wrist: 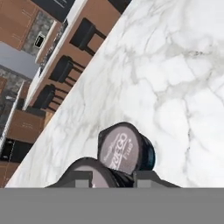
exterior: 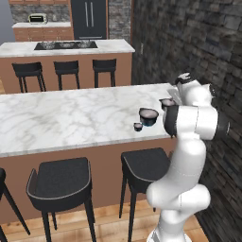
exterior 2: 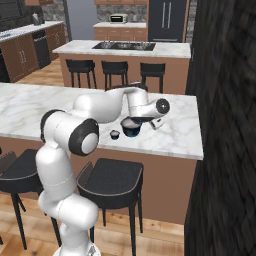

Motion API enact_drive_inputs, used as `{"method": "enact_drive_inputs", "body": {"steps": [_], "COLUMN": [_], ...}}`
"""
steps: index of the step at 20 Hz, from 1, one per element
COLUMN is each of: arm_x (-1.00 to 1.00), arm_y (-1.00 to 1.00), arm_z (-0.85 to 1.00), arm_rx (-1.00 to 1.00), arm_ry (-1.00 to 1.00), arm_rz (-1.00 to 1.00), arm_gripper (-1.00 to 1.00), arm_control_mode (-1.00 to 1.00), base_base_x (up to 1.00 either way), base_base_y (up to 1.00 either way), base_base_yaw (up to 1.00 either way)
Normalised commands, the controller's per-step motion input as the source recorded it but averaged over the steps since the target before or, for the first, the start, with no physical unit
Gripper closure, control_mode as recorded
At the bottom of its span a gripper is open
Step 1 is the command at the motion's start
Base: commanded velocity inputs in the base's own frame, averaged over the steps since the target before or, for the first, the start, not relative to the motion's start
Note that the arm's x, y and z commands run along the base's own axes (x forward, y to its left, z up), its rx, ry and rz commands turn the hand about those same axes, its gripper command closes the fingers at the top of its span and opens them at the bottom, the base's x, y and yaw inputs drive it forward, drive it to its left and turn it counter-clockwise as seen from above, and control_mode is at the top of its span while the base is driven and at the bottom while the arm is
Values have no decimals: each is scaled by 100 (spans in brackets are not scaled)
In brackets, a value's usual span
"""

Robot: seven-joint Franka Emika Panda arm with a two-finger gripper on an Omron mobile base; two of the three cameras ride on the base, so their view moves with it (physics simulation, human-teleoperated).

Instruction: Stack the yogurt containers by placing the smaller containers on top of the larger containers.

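Nearest the robot, along the front edge of the marble bench [exterior: 71, 118], one small cup [exterior: 138, 126] stands upright on its base, pale pinkish top facing up. It is round, so it has no long axis to speak of. Just beyond it, close but apart, sits the large tub [exterior: 148, 116], also upright, its blue lower body on the marble and its dark-rimmed pale lid level and facing the ceiling. In the right base view the same pair reads as small cup [exterior 2: 114, 134] to the left of the tub [exterior 2: 132, 127].

Farther back and toward the wall, a medium tub is seen beside the arm's wrist, apart from the large tub and higher in the picture. In the hand view a round pale-topped tub [wrist: 89, 174] lies right at the finger tips, with the large tub's printed lid [wrist: 124, 148] just past it.

The claw [wrist: 113, 179] shows two dark tips flanking that tub; whether they press on it I cannot tell.

Count: one small cup, one medium tub, one large tub, none stacked.
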Motion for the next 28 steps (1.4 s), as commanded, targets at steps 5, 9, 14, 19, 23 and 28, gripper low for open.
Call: {"method": "enact_drive_inputs", "body": {"steps": [5, 9, 14, 19, 23, 28], "arm_x": [2, -5, -3, -28, -27, -19], "arm_y": [5, 2, 2, 29, 34, 29], "arm_z": [53, 26, 0, 0, 0, 0], "arm_rx": [4, 1, 0, 0, 0, 0], "arm_ry": [-7, -7, -1, 0, -1, 0], "arm_rz": [0, 0, 0, 0, 0, 0], "arm_gripper": [100, 100, 100, 100, 100, 100], "arm_control_mode": [-100, -100, -100, -100, -100, -100], "base_base_x": [0, 0, 0, 0, 0, 0], "base_base_y": [0, 0, 0, 0, 0, 0], "base_base_yaw": [0, 0, 0, 0, 0, 0]}}
